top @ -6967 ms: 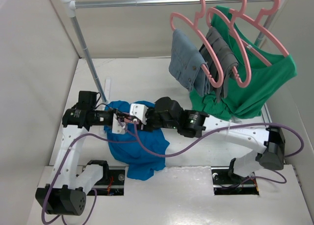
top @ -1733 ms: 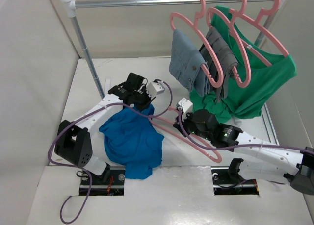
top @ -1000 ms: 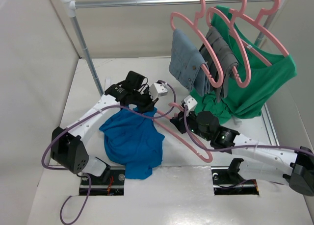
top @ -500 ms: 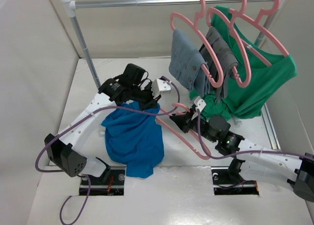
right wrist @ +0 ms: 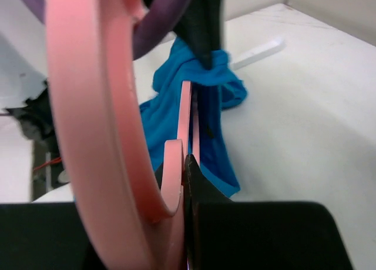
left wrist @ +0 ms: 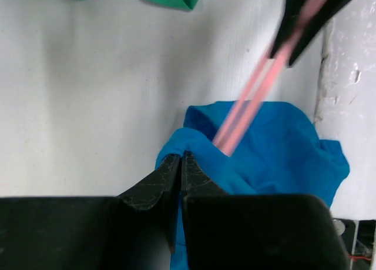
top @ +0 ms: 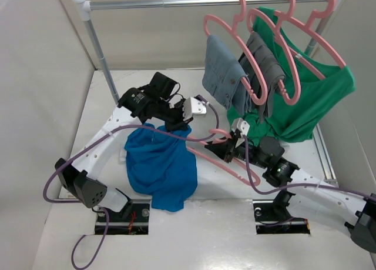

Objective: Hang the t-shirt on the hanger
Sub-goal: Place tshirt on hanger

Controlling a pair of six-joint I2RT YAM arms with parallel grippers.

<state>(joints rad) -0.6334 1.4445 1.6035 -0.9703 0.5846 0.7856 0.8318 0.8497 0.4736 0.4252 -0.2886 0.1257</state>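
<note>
"How many hangers were there?"

"Four pink ones. Three others (top: 207,24) hung on the rail (top: 176,2) beyond both grippers, holding a denim piece (top: 223,70), a grey piece (top: 267,70) and a green shirt (top: 317,99). The right gripper (top: 228,146) was clamped on the fourth hanger (right wrist: 88,105)."

"And the t-shirt?"

"One t-shirt (top: 158,170), pinched in the closed left gripper (left wrist: 180,158) and draping below it onto the white table (top: 153,87), with pale walls (top: 35,76) around."

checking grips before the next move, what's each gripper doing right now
Left gripper: closed, holding the t-shirt.
Right gripper: closed, holding the hanger.
</note>
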